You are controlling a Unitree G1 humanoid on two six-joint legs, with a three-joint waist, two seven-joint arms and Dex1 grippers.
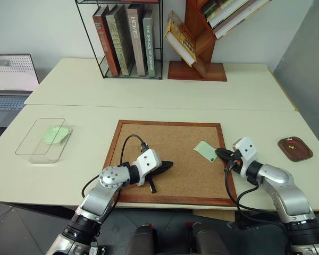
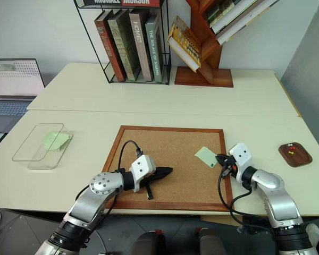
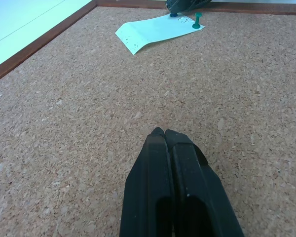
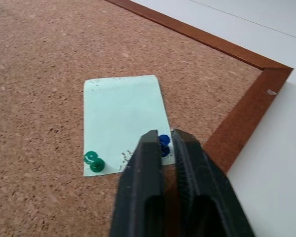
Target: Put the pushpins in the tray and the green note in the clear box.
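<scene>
A: Where's the green note (image 4: 122, 118)?
B: Centre-right of frame, flat on the cork board (image 1: 170, 159), pinned by a green pushpin (image 4: 93, 161) and a blue pushpin (image 4: 164, 144).
A: And the arms?
B: The right gripper (image 4: 163, 136) reaches low from the right, jaws pinched on the blue pushpin. The left gripper (image 3: 164, 133) rests lower centre, jaws closed, empty.

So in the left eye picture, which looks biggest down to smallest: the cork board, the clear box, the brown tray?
1. cork board
2. clear box
3. brown tray, though it sits at a similar distance, so this order seems fair.
</scene>
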